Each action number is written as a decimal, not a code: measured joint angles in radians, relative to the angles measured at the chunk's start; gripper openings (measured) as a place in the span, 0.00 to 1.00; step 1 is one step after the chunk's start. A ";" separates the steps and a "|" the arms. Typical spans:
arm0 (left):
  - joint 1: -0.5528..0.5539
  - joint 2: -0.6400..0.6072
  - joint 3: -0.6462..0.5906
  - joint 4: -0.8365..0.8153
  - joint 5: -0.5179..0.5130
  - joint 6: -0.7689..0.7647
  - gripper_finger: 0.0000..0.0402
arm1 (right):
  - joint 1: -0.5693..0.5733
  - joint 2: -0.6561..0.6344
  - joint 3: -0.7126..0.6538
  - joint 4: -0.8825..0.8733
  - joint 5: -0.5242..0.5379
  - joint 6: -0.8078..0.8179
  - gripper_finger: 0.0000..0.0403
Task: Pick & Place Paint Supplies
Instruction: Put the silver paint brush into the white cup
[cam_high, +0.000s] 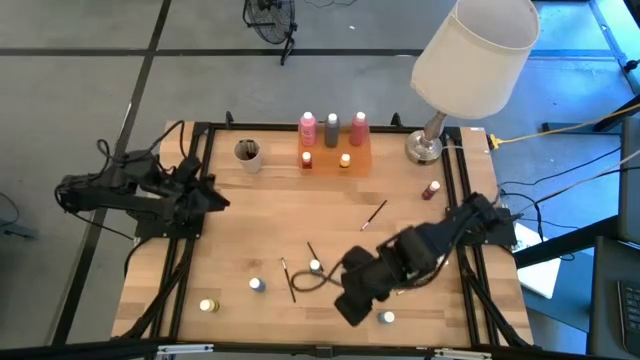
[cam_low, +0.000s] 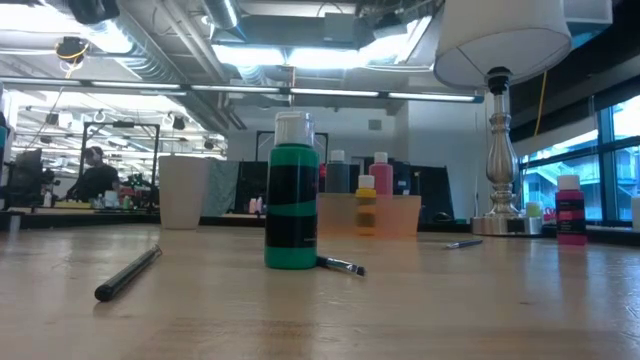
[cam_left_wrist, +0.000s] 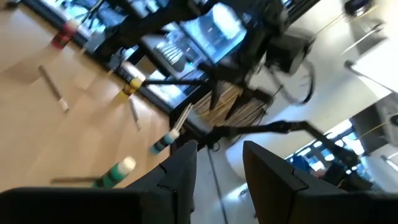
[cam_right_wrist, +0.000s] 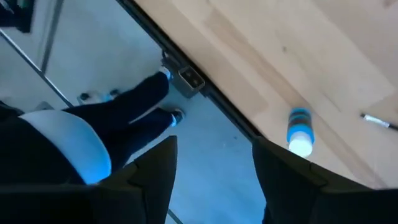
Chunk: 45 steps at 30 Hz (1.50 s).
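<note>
Three tall white-capped bottles stand in a row on the flat orange tray (cam_high: 357, 156) at the far edge of the table: a pink bottle (cam_high: 308, 127), a grey bottle (cam_high: 332, 127) and a second pink bottle (cam_high: 359, 125), with two small white-lidded pots (cam_high: 345, 160) in front of them on the tray. A beige cup (cam_high: 247, 152), plain and cylindrical, stands just left of the tray. A small dark red pot (cam_high: 431, 190) sits apart near the silver lamp base (cam_high: 424, 148), under a wide white shade. Thin dark brushes lie flat on the pale wooden table (cam_high: 250, 215): one brush (cam_high: 375, 214) toward the middle, others near the front beside a round white-capped green bottle (cam_low: 291, 195), which the low view shows upright with a black label. More small pots are scattered along the near edge, among them a blue pot (cam_high: 256, 285), a yellow pot (cam_high: 208, 305) and a white-lidded pot (cam_high: 386, 318). The right gripper (cam_high: 350, 305) hangs well above the near edge, close to that white-lidded pot; in its wrist view its fingers (cam_right_wrist: 155, 168) stand parted with nothing between them, above the table's edge and the floor. The left gripper (cam_high: 215, 195) is held up over the left rim of the table, well apart from everything, its fingers (cam_left_wrist: 180, 171) partly open and holding nothing.
</note>
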 joint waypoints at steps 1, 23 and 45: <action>0.000 0.000 -0.008 0.026 -0.003 -0.006 0.32 | 0.010 0.006 0.000 0.000 0.008 0.008 0.53; 0.000 0.002 -0.055 0.225 0.103 -0.072 0.32 | -0.087 0.029 -0.009 -0.004 0.453 -1.129 0.53; -0.119 0.190 -0.055 0.678 -0.398 0.135 0.32 | -0.249 0.016 -0.115 -0.129 0.304 -1.487 0.53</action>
